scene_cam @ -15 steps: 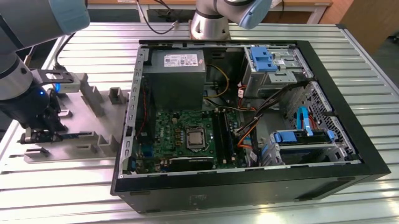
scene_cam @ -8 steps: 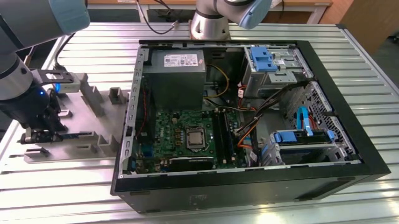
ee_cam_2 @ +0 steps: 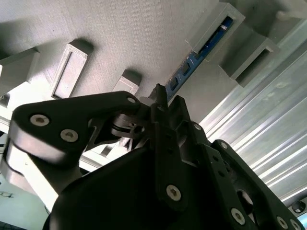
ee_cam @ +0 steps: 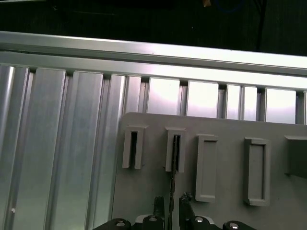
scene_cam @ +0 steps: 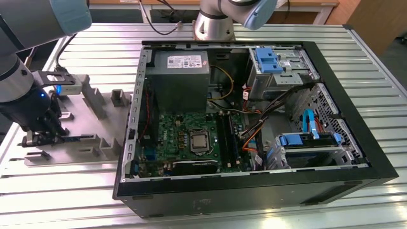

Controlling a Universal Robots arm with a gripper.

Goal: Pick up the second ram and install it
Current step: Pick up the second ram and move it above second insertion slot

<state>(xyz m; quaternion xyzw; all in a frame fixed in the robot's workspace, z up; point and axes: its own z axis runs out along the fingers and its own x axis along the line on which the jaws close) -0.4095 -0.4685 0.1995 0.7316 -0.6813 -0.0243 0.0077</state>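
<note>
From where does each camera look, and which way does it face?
Exterior view: off the arm, high, looking down on the table, open computer case and grey fixture; arm and gripper at the exterior view's left.
Second wrist view: at the wrist, looking past the gripper to the second ram in the fixture.
First wrist view: at the wrist, looking down on fixture and table, gripper showing.
Both wrist views share gripper and fixture.

Ribbed metal table carries a grey fixture plate and computer case.

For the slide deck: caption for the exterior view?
Pincer at the second ram in its grey fixture, beside the open computer case.
</note>
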